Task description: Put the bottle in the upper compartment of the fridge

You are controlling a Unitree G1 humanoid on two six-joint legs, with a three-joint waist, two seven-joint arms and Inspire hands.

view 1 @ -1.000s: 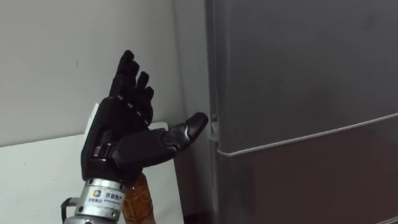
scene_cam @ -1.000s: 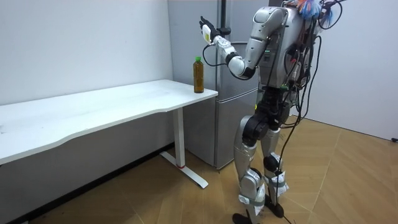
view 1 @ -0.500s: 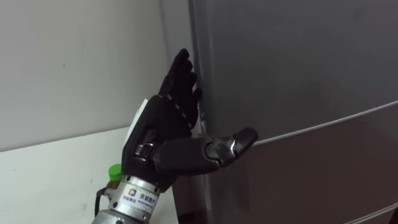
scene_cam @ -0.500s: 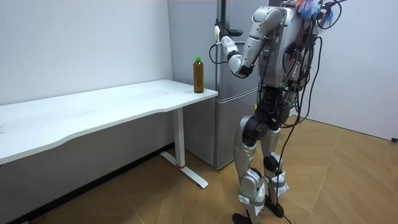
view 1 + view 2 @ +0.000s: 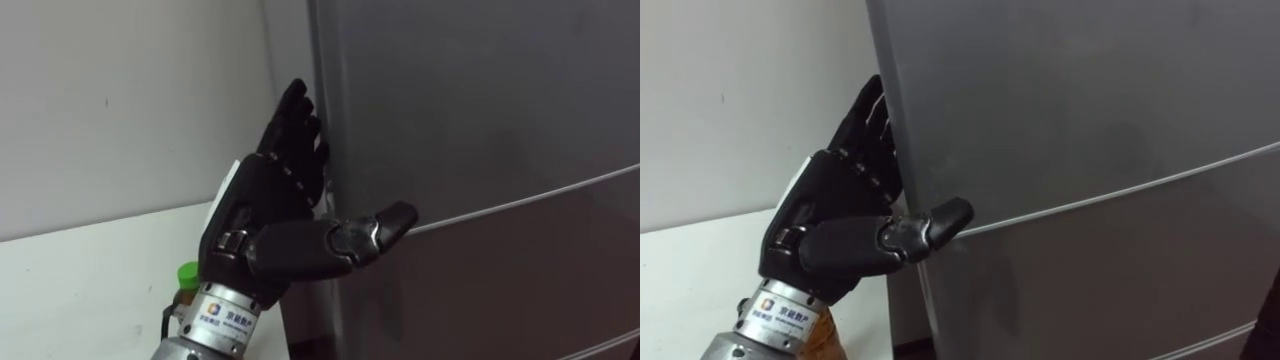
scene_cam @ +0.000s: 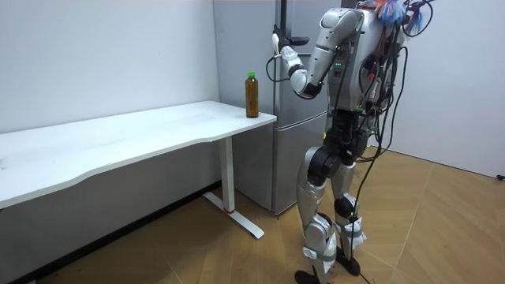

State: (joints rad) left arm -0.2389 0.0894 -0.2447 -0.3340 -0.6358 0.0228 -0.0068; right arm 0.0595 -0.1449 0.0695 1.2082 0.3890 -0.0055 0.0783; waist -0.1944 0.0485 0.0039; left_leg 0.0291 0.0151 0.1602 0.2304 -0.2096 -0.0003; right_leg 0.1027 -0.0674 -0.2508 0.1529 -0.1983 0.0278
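a white desk (image 6: 118,138) runs along the wall (image 5: 110,90), low and to the left of the fingers. the bottle (image 6: 252,95) stands upright and free on the desk corner nearest the fridge, well below the fingers and left of them. it is slim and clear, filled with amber-brown liquid and topped by a green cap. in the left eye view its cap peeps out beside the wrist, the body hidden behind the forearm. the robot stands before the fridge with its left hand (image 5: 268,205) raised to the left edge of the upper door. the fingers (image 5: 295,125) are straight and released, grasping nothing, and lie along that edge. in the right eye view their tips are cut off behind the edge, so whether they hook the door cannot be told. the thumb (image 5: 375,228) reaches right across the front of the grey fridge (image 5: 480,110), just above the seam between the upper and lower doors. both doors look closed.
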